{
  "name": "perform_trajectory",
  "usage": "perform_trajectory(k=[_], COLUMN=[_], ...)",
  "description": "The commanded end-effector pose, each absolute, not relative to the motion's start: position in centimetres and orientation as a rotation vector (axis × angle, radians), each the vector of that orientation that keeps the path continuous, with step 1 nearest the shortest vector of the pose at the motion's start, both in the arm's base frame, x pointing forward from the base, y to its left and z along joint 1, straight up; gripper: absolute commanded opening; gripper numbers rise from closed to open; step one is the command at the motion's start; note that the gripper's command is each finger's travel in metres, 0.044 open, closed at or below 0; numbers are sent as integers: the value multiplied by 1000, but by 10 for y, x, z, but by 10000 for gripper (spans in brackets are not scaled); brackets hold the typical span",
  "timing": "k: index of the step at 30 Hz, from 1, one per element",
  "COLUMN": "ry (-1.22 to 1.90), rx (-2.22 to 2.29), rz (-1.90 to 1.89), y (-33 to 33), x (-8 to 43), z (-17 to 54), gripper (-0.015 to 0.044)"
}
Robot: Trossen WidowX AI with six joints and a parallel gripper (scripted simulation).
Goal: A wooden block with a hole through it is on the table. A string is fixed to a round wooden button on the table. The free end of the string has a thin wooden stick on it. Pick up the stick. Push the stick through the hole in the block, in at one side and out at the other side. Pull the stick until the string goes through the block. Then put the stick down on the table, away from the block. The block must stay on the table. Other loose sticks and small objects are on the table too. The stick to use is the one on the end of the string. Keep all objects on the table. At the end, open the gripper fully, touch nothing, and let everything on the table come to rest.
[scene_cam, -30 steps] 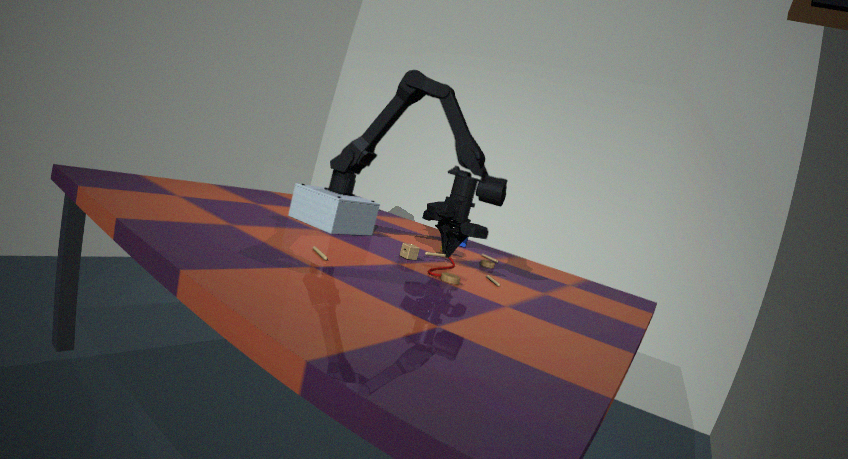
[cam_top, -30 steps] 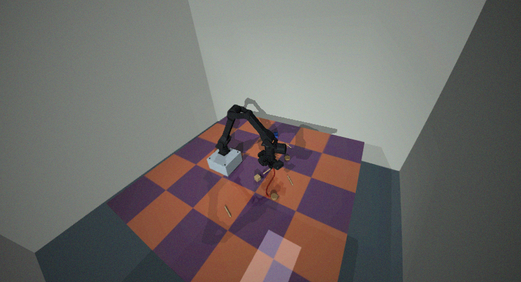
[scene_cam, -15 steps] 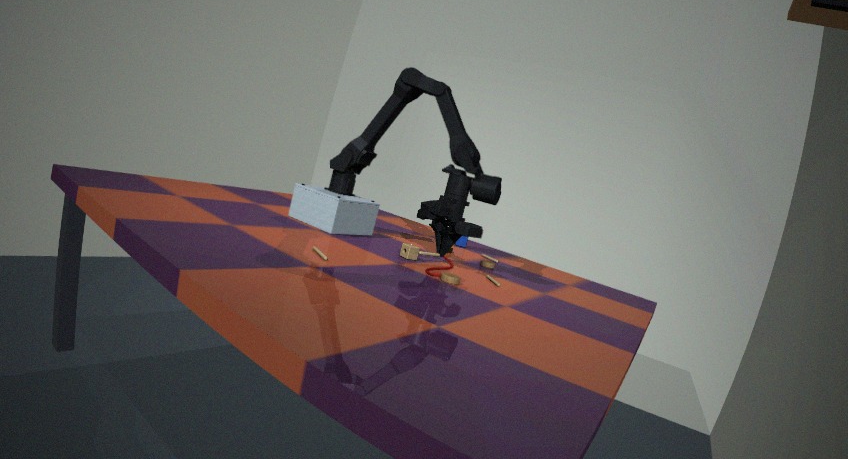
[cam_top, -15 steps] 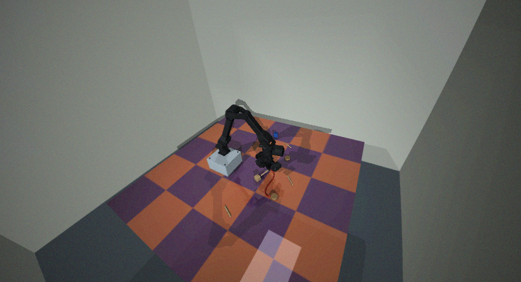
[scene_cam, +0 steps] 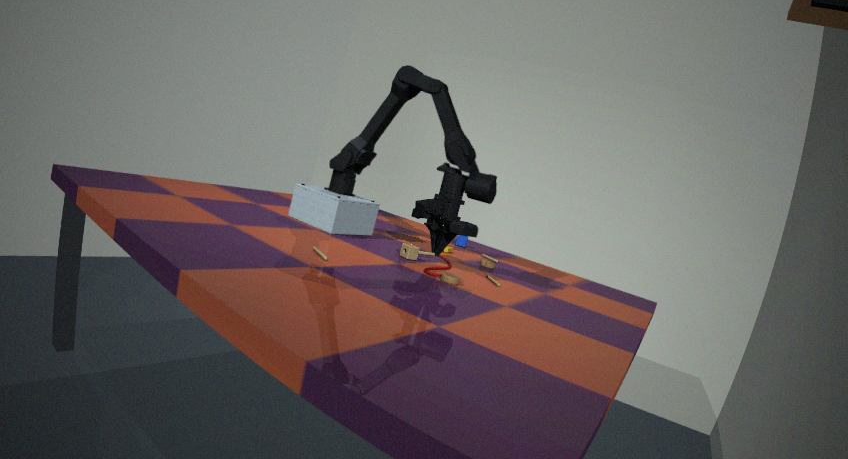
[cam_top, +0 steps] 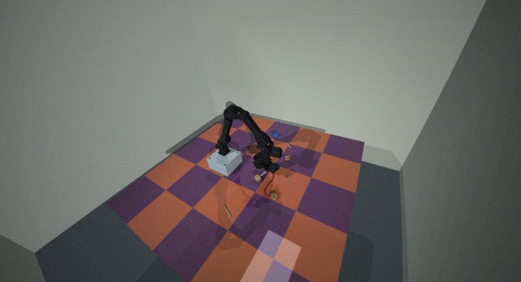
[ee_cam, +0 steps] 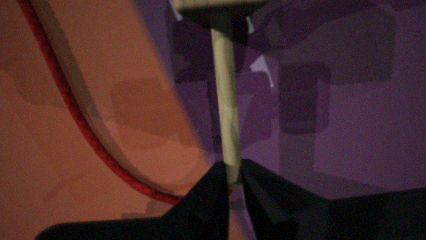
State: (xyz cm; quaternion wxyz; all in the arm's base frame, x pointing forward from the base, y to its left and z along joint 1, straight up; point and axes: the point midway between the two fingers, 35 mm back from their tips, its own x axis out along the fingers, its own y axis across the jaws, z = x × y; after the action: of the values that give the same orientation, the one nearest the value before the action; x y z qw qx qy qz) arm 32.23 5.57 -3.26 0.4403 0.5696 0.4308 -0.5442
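The wooden block (cam_top: pixel 257 177) (scene_cam: pixel 408 252) (ee_cam: pixel 220 5) stands on the table; a dark hole shows in its left face in the exterior view. My gripper (cam_top: pixel 268 171) (scene_cam: pixel 437 253) (ee_cam: pixel 233 169) is shut on the string-end of the wooden stick (cam_top: pixel 263 173) (scene_cam: pixel 426 253) (ee_cam: pixel 227 100), low over the table. The stick points at the block's near side and its far end is hidden at the block. I cannot tell how deep it is in the hole. The red string (cam_top: pixel 266 188) (scene_cam: pixel 437 268) (ee_cam: pixel 77 117) curves slackly to the round wooden button (cam_top: pixel 274 196) (scene_cam: pixel 450 278).
Loose sticks lie right of the gripper (cam_top: pixel 289 180) (scene_cam: pixel 493 281), farther back (cam_top: pixel 287 145) and at front left (cam_top: pixel 227 211) (scene_cam: pixel 320 253). A small round wooden piece (cam_top: pixel 287 158) (scene_cam: pixel 487 264), a blue cube (cam_top: pixel 275 134) (scene_cam: pixel 461 241) and a yellow object (scene_cam: pixel 448 249) are behind.
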Motion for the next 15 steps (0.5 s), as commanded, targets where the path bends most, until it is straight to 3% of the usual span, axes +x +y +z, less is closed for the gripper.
perform_trajectory(k=[1, 15], ry=[1075, 1074], rx=[1416, 1416], rz=[-1349, -1350], y=[51, 30], x=[320, 315], z=[-33, -33], gripper=[0, 0])
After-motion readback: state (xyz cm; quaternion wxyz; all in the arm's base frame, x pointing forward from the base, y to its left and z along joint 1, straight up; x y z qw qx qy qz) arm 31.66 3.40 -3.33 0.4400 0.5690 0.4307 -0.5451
